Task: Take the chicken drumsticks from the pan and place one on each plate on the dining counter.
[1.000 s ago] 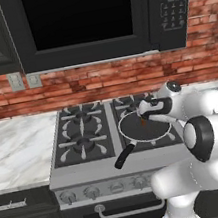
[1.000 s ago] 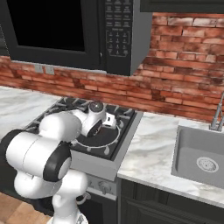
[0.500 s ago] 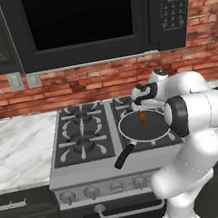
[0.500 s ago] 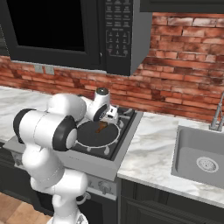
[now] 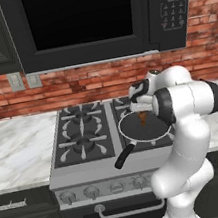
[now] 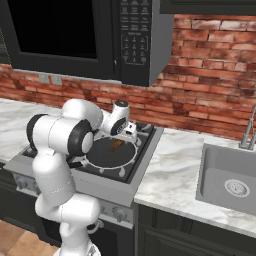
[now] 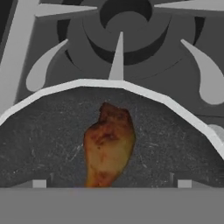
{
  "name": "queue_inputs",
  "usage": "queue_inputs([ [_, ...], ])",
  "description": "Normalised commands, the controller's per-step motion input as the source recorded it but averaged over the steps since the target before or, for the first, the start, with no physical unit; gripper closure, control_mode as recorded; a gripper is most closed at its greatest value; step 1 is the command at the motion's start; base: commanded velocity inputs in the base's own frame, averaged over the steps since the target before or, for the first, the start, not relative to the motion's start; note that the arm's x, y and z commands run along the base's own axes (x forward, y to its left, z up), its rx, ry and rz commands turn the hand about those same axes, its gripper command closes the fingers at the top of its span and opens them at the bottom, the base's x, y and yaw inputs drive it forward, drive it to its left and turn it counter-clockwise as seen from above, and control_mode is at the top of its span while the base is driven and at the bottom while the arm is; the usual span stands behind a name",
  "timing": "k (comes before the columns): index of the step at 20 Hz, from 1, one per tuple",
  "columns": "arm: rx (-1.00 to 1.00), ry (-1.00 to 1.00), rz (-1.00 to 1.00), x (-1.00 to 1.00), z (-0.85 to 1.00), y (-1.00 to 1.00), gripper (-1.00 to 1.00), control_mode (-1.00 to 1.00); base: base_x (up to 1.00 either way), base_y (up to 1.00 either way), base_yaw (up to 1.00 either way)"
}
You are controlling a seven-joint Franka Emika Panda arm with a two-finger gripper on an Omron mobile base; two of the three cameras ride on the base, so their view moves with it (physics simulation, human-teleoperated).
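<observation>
Lying near the back of the pan (image 7: 52,140), just inside its pale rim, a chicken drumstick (image 7: 108,144) is sitting with its narrow end pointing toward the burner grate (image 7: 118,52) beyond. The gripper (image 7: 111,183) is hovering directly above it with jaws spread wide and nothing between them, its two fingertips (image 7: 39,183) straddling the meat at either side. From the left base view the drumstick (image 5: 143,119) is showing under the hand, and the pan's black handle (image 5: 125,155) is jutting toward the stove front.

Closing off-centre is the main risk: the glazed piece is looking slippery and tapered, so a pinch on the thin end is likely to squirt it sideways. Descending too far is risking a fingertip striking the pan floor or rim and shifting the pan.
</observation>
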Motion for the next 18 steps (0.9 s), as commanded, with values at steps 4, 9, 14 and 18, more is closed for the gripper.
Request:
queue_inputs([
  [4,-0.05,0.0,0.0,0.0,-0.57,0.04,-1.0,-1.0,0.0,0.0,0.0],
  [9,-0.03,0.0,0.0,0.1,-0.35,0.14,-1.0,-1.0,0.0,0.0,0.0],
  [14,-0.04,0.0,0.0,0.11,-0.32,0.16,-1.0,-1.0,0.0,0.0,0.0],
  [18,-0.07,-0.02,0.0,0.03,-0.41,0.26,1.0,-1.0,0.0,0.0,0.0],
])
